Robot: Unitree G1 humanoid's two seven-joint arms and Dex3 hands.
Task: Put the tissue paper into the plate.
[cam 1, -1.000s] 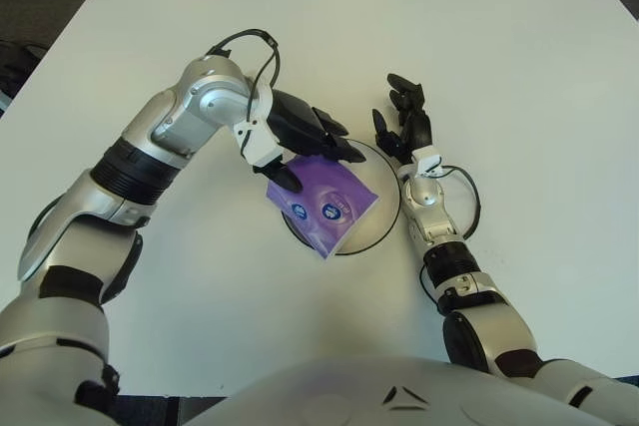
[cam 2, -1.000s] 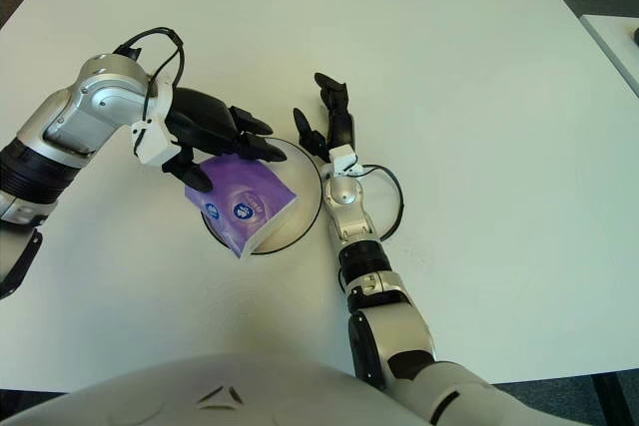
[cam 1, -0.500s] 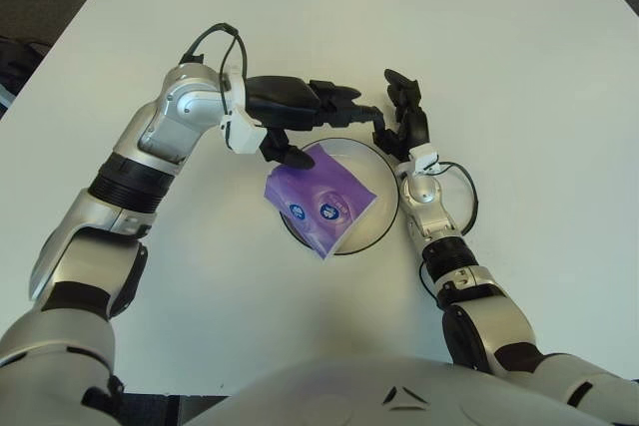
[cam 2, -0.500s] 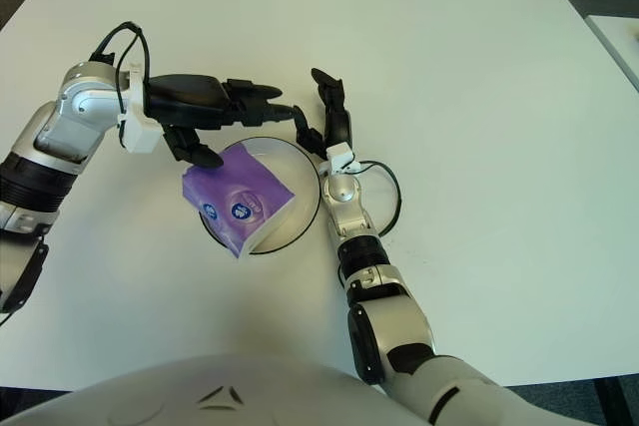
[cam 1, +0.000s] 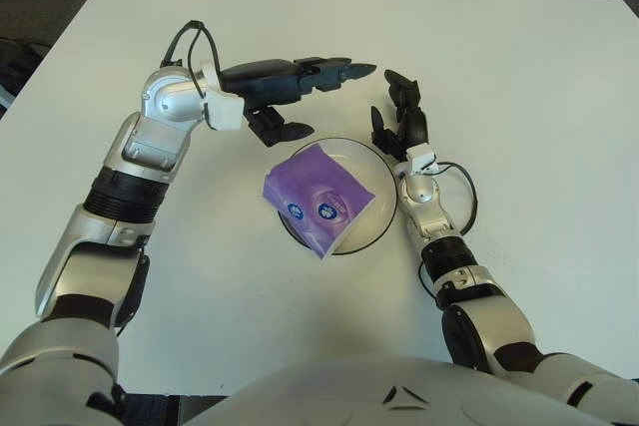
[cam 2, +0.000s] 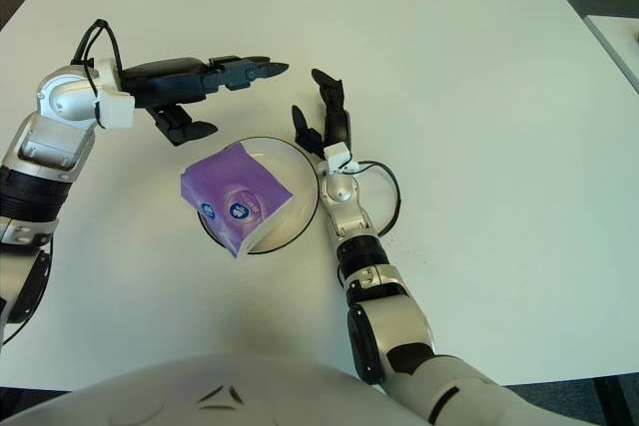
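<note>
Sitting in the plate near the table centre, the purple tissue pack overhangs the plate's left rim and leans on it. Left hand hangs above the plate's far-left side, fingers stretched wide, holding nothing. Right hand shows at the plate's right rim, fingers loosely open, empty. Risk: the overhanging pack could tip out if either hand bumps the rim.
</note>
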